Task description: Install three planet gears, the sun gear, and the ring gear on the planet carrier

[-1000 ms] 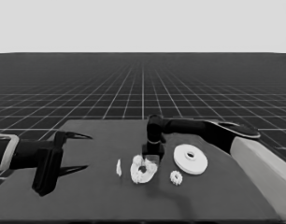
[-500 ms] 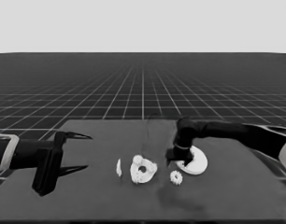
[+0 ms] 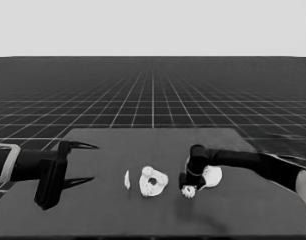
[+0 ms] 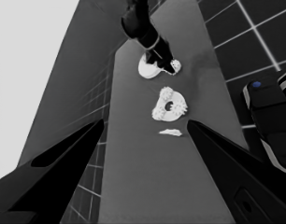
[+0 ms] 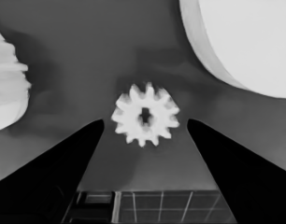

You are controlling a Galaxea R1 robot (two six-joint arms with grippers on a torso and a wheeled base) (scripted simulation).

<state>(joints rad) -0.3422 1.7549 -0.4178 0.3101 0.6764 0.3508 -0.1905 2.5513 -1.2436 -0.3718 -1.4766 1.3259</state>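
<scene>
The left gripper [image 3: 80, 162] is parked over the table's [image 3: 93, 210] left end, its fingers spread wide with nothing between them. Next a thin white piece [image 3: 127, 180] is seen on edge. Just beside it lies the smaller round part [image 3: 153, 181], with small gears seated on it around its hole, as the left wrist view shows best. Further right, the right gripper [image 3: 189, 189] is lowered over a lone gear [image 5: 145, 120]; in the right wrist view its fingers are parted on either side of the gear, which lies flat on the table and is not gripped. The larger round part [image 3: 213, 176] lies just beyond, partly hidden behind the arm in the head view. No writing is seen.
</scene>
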